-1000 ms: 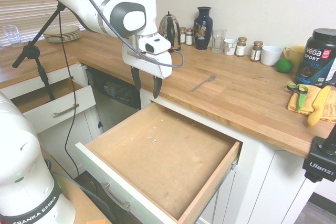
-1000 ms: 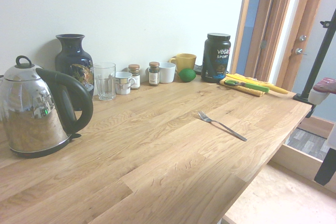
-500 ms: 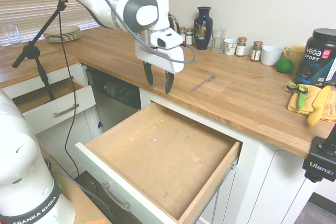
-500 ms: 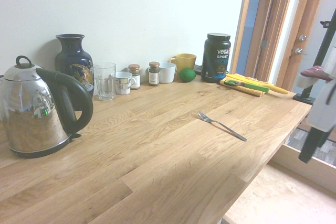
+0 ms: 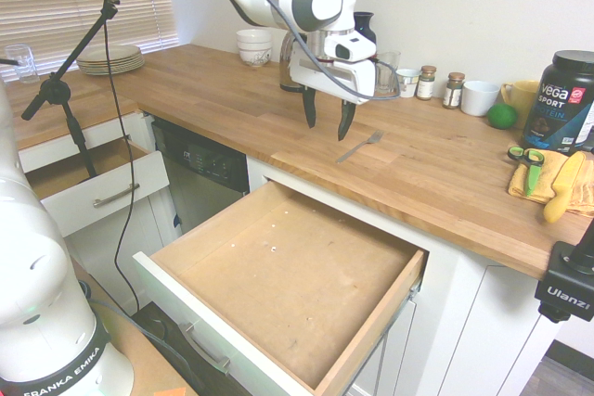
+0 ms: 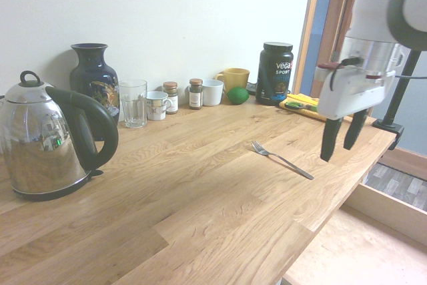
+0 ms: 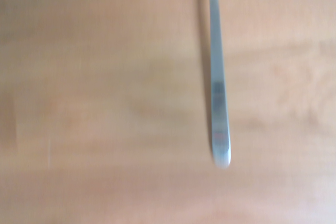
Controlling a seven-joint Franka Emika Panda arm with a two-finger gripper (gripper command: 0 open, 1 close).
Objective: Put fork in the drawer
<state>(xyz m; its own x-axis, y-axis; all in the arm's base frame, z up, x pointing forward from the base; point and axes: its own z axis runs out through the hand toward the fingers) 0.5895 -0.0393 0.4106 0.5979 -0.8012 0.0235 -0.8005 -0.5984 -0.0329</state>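
My jaws (image 5: 328, 121) hang spread wide and empty above the desk (image 5: 436, 169), pointing straight down, so nothing of the real work is done yet. The fork (image 5: 359, 146) lies flat on the wood well below me, not touching either finger; from the second exterior view its handle end sits nearest my fingertips (image 6: 328, 150) and its tines point away from me toward the wall. In the wrist view the handle (image 7: 218, 103) runs as a slim blurred strip across bare wood, off to one side of centre, which tells me I am high over it but not squarely lined up.

The drawer (image 5: 288, 289) stands pulled fully out, below the desk edge and off to the side of me away from the wall, its brown floor bare apart from a few specks. That part of the job needs no attention, I judge.

What remains is nearly everything: centre myself over the handle, come down, pinch it, lift, carry it over the desk edge and let go inside the drawer. A thin flat fork on hard wood will likely be awkward to get under.
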